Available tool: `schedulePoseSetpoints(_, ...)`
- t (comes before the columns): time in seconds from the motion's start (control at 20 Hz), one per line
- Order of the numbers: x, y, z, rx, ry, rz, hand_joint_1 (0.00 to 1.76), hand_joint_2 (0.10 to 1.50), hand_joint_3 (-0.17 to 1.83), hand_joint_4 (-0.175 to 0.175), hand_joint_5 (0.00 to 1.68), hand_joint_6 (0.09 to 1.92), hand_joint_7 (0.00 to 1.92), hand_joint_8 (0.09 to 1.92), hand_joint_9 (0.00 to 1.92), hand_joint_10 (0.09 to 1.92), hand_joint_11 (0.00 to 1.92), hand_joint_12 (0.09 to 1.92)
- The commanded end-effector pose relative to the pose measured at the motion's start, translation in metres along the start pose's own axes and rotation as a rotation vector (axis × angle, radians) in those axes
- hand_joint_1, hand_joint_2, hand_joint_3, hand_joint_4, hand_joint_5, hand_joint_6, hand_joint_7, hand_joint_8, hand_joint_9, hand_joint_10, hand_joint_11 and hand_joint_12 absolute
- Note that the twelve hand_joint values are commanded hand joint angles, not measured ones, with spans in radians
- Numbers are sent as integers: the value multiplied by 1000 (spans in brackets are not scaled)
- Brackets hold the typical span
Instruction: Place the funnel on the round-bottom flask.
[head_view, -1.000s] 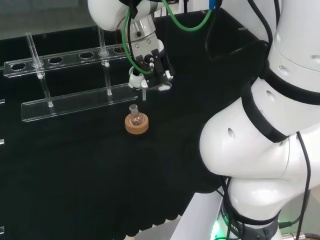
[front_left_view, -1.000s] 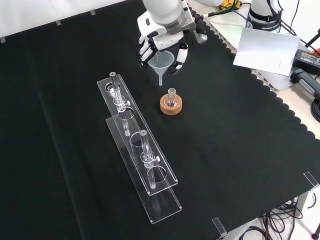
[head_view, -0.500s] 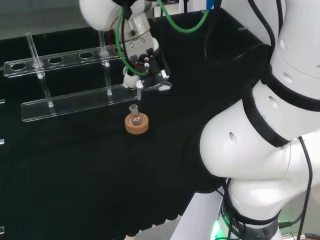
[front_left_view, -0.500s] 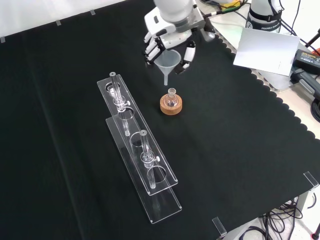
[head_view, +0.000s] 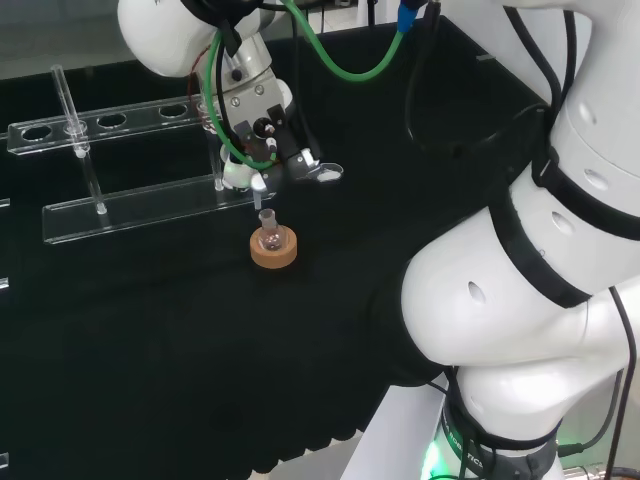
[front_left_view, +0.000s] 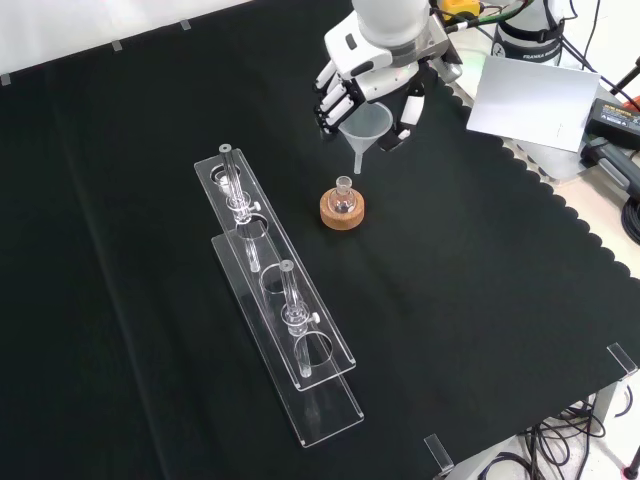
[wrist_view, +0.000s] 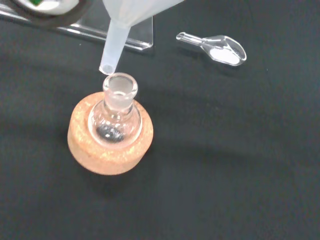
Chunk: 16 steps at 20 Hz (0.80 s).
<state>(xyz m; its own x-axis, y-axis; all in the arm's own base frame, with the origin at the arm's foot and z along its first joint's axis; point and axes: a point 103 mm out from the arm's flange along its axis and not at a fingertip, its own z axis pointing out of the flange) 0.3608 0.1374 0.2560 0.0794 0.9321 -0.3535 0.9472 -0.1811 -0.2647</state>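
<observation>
The hand (front_left_view: 372, 85), fingers curled round the funnel (front_left_view: 366, 125), hovers above the round-bottom flask (front_left_view: 343, 195) on its cork ring (front_left_view: 343, 211). The stem tip seems slightly off the neck; centre it, then lower straight.

The clear plastic funnel (front_left_view: 366, 125), a wide translucent cone with a narrow stem, hangs upright above the cloth, mouth up and stem down; in the front view it sits at about one o'clock from the flask; in the wrist view its stem tip (wrist_view: 106, 68) lies just beside the flask's open mouth, not inside it; the small clear glass round-bottom flask (wrist_view: 115, 114) stands upright, short neck up, seated in its cork ring (wrist_view: 110, 149).
</observation>
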Motion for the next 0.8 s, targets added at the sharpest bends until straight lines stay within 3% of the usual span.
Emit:
schedulePoseSetpoints(0.05,1,-2,5,11,-11,7,845,849,648,0,763,779,713,685,986,436,702,1256)
schedulePoseSetpoints(0.15,-1,2,8,25,2,3,845,849,648,0,763,779,712,685,986,436,702,1256)
schedulePoseSetpoints(0.25,5,0,6,19,-21,38,845,849,648,0,763,779,712,686,986,436,702,1256)
schedulePoseSetpoints(0.5,4,8,8,25,5,-1,845,849,649,0,763,779,713,686,986,437,702,1256)
schedulePoseSetpoints(0.8,-2,24,21,37,20,1,845,849,649,0,763,780,713,687,985,438,702,1256)
